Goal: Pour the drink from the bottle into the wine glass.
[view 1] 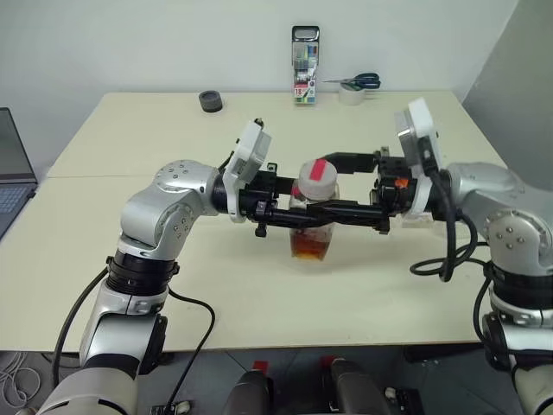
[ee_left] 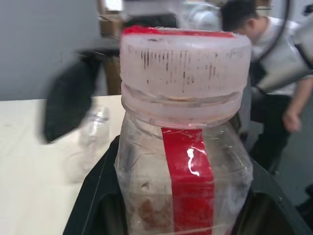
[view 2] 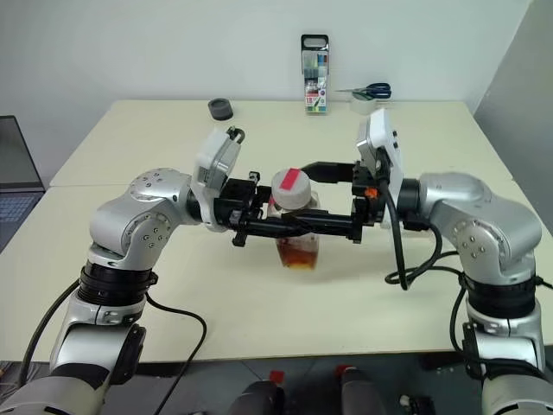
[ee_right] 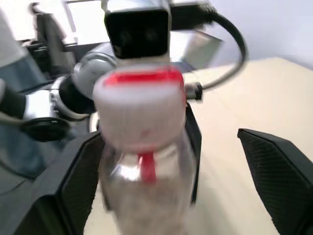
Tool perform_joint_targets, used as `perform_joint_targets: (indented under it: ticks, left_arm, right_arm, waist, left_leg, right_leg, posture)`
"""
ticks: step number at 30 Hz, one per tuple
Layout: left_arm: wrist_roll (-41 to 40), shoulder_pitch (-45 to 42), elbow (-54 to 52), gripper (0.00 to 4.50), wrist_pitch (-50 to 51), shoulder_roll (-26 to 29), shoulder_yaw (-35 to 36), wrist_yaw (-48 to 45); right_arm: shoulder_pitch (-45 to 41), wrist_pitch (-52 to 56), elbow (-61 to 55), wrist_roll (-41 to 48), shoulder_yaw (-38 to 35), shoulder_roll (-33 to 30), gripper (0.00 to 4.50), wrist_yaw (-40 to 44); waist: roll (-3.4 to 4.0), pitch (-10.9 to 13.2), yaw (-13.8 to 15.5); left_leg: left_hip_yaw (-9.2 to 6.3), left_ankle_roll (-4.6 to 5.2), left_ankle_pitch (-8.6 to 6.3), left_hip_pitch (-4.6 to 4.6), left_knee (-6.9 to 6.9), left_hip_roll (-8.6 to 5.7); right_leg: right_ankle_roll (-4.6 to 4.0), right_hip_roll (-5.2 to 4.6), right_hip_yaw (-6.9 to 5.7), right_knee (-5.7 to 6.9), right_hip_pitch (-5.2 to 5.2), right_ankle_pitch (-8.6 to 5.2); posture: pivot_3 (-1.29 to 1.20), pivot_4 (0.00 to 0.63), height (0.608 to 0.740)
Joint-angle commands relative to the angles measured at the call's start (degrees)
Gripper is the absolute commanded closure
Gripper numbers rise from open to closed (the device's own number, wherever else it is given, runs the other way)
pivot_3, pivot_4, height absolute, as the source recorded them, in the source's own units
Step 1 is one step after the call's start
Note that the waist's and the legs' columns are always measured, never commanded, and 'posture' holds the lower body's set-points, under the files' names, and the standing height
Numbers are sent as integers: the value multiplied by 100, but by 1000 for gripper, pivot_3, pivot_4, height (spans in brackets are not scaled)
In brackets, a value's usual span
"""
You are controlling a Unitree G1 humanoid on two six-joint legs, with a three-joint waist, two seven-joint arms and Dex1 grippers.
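The bottle point(view 1: 313, 216) is clear plastic with a red strip down its side. Its pale cap point(view 1: 316, 180) has red on top. It hangs just above the middle of the table, and the amber drink point(view 1: 309, 245) fills its lower part. My left gripper point(view 1: 304, 209) reaches in from the left and is shut on the bottle's body below the neck. My right gripper point(view 1: 335, 186) comes from the right at cap height and is open, its fingers point(ee_right: 279, 171) standing apart on either side of the cap. The wine glass point(ee_left: 94, 131) shows faintly on the table beyond the bottle.
At the table's point(view 1: 130, 259) far edge stand a marker pack point(view 1: 305, 66), scissors point(view 1: 356, 82) on a tape roll, and a black roll point(view 1: 210, 101). A laptop point(view 1: 10, 177) lies at the far left. A person point(ee_left: 259, 44) sits in the background.
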Motion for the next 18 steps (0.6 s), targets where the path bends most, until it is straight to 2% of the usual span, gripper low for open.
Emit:
perform_joint_targets:
  ticks: [1,4,8,13,18]
  left_arm:
    - [138,-287,181,2595,-374,-218,169,299]
    - [279,-242,251,2595,-505,-366,190,613]
    - [247,-186,130,2595,-414,-434,256,861]
    - [280,-98,3,2595,-409,-326,277,996]
    - [280,-45,-64,2595,-380,-263,324,1096]
  right_arm:
    - [-12,-100,-333,-174,-246,206,11,-904]
    - [31,-176,-603,-384,-54,543,11,-1551]
    - [-44,-304,-582,-573,270,953,11,-1929]
    - [-228,-462,-406,-624,438,1314,11,-2079]
    - [-414,-529,-252,-575,357,1407,11,-2120]
  waist:
    - [0,0,-6]
    - [0,0,-12]
    - [0,0,-9]
    - [0,0,-8]
    - [0,0,-8]
  left_leg:
    - [1,0,0,1,0,0]
    - [3,0,0,4,-1,3]
    - [2,-1,0,3,0,1]
    - [1,-1,0,2,0,0]
    - [0,-1,0,2,0,-1]
  right_leg:
    - [0,1,0,2,-1,0]
    - [0,4,2,5,-2,0]
    - [0,4,3,6,-3,0]
    - [0,4,2,5,-3,0]
    - [0,5,1,4,-2,0]
  posture:
    - [0,150,740]
    - [0,150,740]
    - [0,150,740]
    - [0,150,740]
    - [0,150,740]
